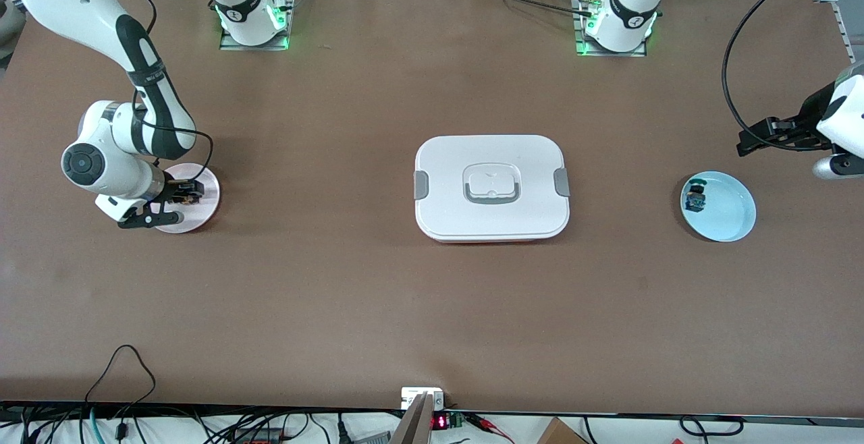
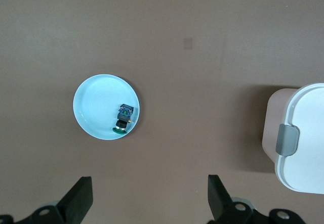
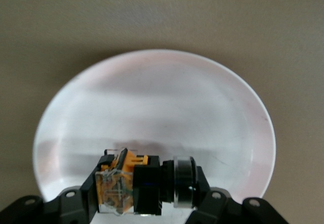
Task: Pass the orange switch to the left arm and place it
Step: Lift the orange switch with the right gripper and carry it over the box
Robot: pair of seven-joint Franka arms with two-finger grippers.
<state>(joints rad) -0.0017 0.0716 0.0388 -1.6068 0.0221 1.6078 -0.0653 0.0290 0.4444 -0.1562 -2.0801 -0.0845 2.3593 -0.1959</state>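
The orange switch [image 3: 134, 183] lies on its side on a pink plate [image 1: 202, 213] at the right arm's end of the table. My right gripper [image 1: 183, 196] is down on that plate. In the right wrist view its fingers [image 3: 205, 196] press both ends of the switch, so the right gripper [image 3: 148, 197] is shut on it. My left gripper [image 1: 754, 140] hangs open and empty in the air at the left arm's end of the table; it also shows in the left wrist view [image 2: 149, 196]. The white box [image 1: 491, 187] stands mid-table between the arms.
A light blue plate [image 1: 727, 220] near the left gripper holds a small black switch with a green cap [image 1: 695, 198]; both show in the left wrist view, plate [image 2: 96, 105] and switch [image 2: 124, 117]. The box's end with a grey latch [image 2: 286, 139] shows there too.
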